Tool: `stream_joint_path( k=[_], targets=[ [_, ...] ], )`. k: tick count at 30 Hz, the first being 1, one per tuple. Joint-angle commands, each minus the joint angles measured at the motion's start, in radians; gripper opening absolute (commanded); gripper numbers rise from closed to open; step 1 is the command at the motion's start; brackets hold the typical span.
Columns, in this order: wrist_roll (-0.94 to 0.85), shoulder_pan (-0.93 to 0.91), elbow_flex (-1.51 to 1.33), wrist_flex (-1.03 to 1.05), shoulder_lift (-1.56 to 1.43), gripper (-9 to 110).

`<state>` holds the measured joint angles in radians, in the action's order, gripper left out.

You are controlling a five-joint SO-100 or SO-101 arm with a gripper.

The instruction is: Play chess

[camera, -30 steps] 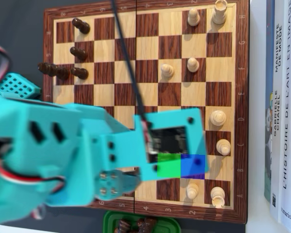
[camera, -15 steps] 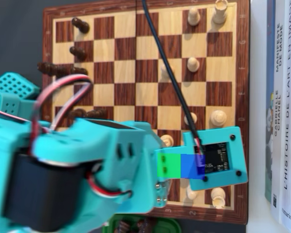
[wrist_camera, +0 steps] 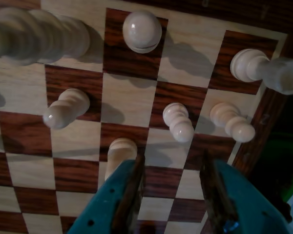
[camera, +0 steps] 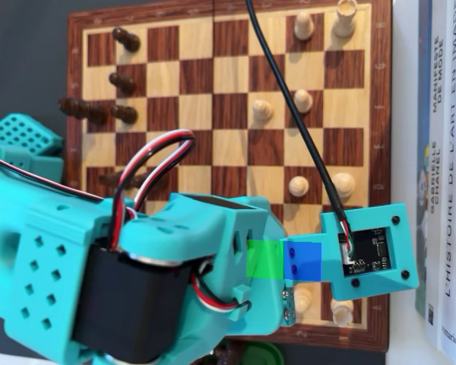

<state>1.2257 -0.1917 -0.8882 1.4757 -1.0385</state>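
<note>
Gripper (wrist_camera: 171, 170) with jaws partly open and empty above the chessboard (camera: 228, 46), white pawn (wrist_camera: 120, 153) beside one finger, near the board's edge.

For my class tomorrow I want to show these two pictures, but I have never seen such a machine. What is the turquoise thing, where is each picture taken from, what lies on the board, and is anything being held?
The turquoise thing is a small robot arm with a two-finger gripper. The overhead view looks straight down on a wooden chessboard; the arm covers its lower left part. Light pieces, such as a pawn, stand on the right half, and dark pieces stand or lie at the left edge. Books lie to the right of the board.

The wrist view comes from a camera riding on the arm, the small turquoise box with the black cable. It looks down past the gripper, whose two fingers rise from the bottom edge. The jaws stand open with nothing between them. One light pawn stands just ahead of the gap; another light piece is right beside the left finger.
</note>
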Motion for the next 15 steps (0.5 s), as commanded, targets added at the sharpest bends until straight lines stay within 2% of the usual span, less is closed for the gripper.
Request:
stream_joint_path(
  k=[1, 15],
  targets=[
    [-0.003, -0.014, 0.072, -0.006, -0.002, 17],
    [-0.003, -0.046, 0.100, -0.008, 0.051, 17]
  ],
)
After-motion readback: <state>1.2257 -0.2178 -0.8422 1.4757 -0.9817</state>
